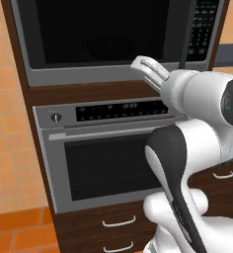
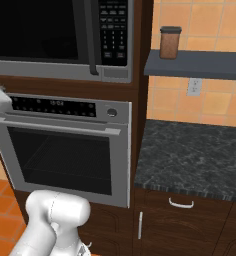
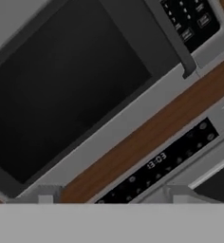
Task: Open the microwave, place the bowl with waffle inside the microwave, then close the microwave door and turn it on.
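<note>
The microwave (image 1: 108, 74) is built into the brown cabinet above the oven. The microwave door (image 1: 101, 29) with its black glass window is shut, and a dark vertical handle (image 2: 92, 40) stands between it and the black keypad (image 2: 113, 30). My gripper (image 1: 140, 68) hangs in front of the microwave's lower steel edge, pointing up at it. Its fingers are apart with nothing between them. In the hand view the door window (image 3: 71, 90), the handle (image 3: 173, 38) and the keypad (image 3: 190, 19) lie ahead of the gripper (image 3: 111, 197). The bowl with waffle is out of view.
A steel oven (image 1: 108, 168) with a bar handle and a dark control strip (image 3: 156, 166) sits under the microwave. Drawers (image 1: 118, 222) lie below it. To the right are a dark stone counter (image 2: 190, 155) and a shelf with a brown jar (image 2: 170, 42).
</note>
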